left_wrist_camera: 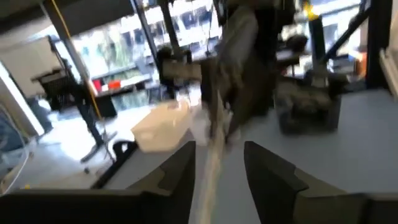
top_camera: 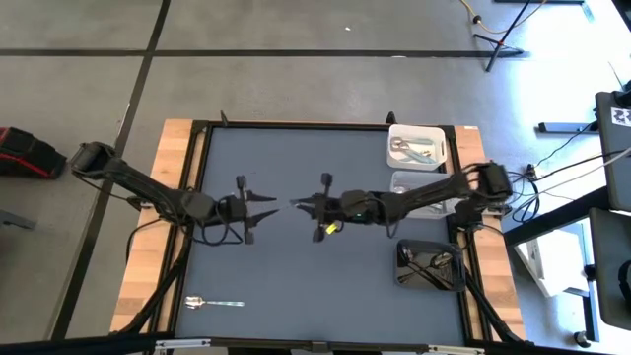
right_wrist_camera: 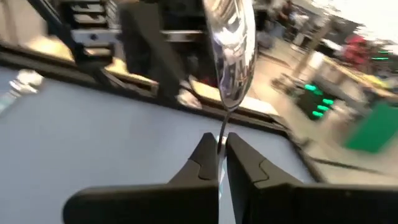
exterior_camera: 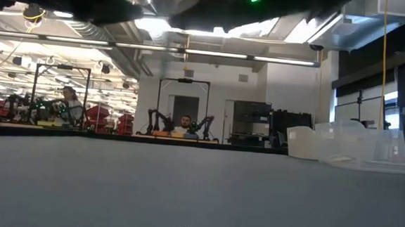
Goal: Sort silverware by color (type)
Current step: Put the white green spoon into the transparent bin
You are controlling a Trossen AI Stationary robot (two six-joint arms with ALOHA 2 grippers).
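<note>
Meeting above the middle of the table [top_camera: 325,286], the two pincers share one spoon [right_wrist_camera: 230,59]. The right pincer [right_wrist_camera: 222,152] is clamped on its handle, bowl pointing up; the left pincer's fingers stand apart around the handle too. The spoon's long axis runs steeply up and down, across the pincers. Another spoon [top_camera: 212,303] lies well in front of the left pincer, nearer that arm.
</note>
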